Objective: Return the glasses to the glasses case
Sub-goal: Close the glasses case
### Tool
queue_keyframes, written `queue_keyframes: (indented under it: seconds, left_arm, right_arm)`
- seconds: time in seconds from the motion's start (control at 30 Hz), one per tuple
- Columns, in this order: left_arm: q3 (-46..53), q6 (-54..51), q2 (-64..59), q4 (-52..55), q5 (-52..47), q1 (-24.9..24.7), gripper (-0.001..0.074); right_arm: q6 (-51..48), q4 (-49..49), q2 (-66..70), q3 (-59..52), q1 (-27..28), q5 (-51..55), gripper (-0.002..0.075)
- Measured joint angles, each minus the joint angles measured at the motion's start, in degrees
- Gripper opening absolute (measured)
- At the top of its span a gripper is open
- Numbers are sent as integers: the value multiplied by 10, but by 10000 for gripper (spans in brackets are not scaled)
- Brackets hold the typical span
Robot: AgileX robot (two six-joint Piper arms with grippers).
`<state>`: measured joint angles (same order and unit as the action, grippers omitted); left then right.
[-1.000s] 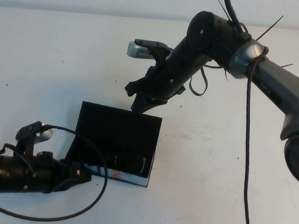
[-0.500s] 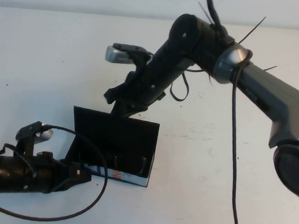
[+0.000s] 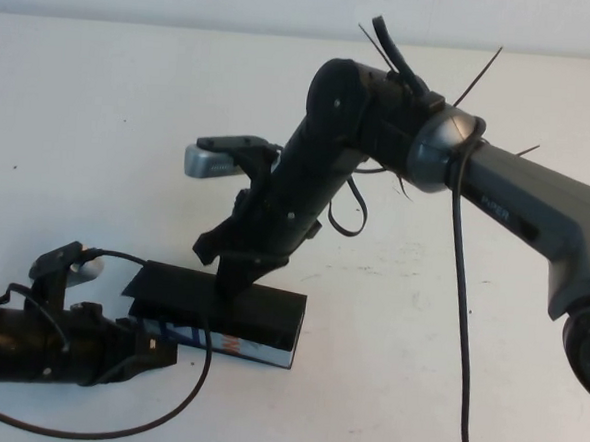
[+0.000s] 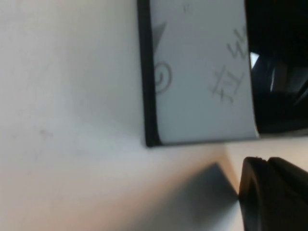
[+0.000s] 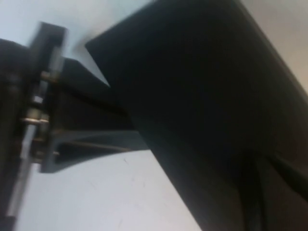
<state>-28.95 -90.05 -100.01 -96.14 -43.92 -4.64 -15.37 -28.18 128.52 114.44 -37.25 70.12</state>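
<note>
The glasses case (image 3: 231,317) lies on the white table (image 3: 100,139), its flat black lid lowered almost shut. The right gripper (image 3: 234,274) presses down on that lid from above; its fingers are shut. The left gripper (image 3: 157,353) sits low at the case's printed front corner, its fingers also shut. The glasses are hidden from the high view.

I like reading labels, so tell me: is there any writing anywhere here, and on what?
Glasses case front edge, by the left tool: blurred marks, unreadable.
Right arm: tiny unreadable lettering; its right tool presses the lid.
Nothing else.
</note>
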Motion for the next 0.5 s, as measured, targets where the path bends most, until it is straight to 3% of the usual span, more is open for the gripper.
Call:
queue_keyframes:
  seconds: [0.3,0.5]
  left_arm:
    - [0,169,126,186,98,0,-4]
    - [1,274,263,268,103,0,-4]
  right_arm:
    - [-2,5,0,-26,-2,0,-11]
    - [-2,8,0,-28,-3,0,-11]
